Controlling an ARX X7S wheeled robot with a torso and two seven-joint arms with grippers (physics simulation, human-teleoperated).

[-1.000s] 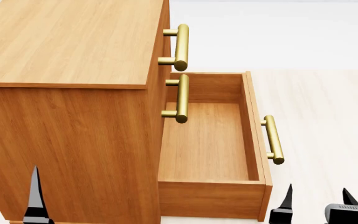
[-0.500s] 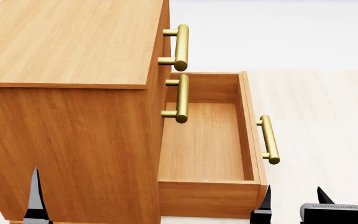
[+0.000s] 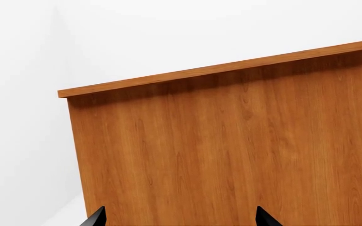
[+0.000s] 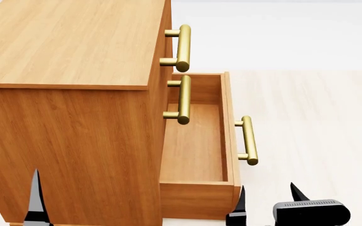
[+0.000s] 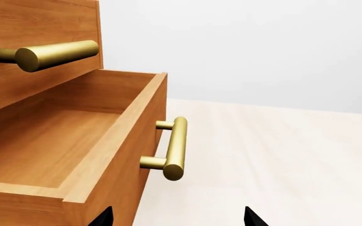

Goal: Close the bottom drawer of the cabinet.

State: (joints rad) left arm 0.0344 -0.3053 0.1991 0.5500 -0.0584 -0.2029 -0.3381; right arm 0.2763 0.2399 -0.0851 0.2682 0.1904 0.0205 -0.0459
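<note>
The cabinet (image 4: 68,42) fills the left of the head view. The bottom drawer (image 4: 193,146) stands partly pulled out, its brass handle (image 4: 249,140) on the front. My right gripper (image 4: 267,188) is open at the near end of the drawer front, with one finger (image 4: 237,209) against the front's outer face. In the right wrist view the drawer (image 5: 49,141) and its handle (image 5: 173,148) lie just ahead of the right gripper (image 5: 177,209). My left gripper (image 3: 180,209) is open and empty, facing the cabinet's side panel (image 3: 231,150); one of its fingers (image 4: 36,200) shows low in the head view.
The two upper drawers are shut; their brass handles (image 4: 183,47) (image 4: 184,99) jut out above the open drawer. The middle one shows in the right wrist view (image 5: 55,54). Pale wood floor (image 4: 313,117) lies to the right of the cabinet.
The bottom drawer has slid further into the cabinet, its handle moving left. My right gripper has moved left with the drawer front. The left gripper has not moved.
</note>
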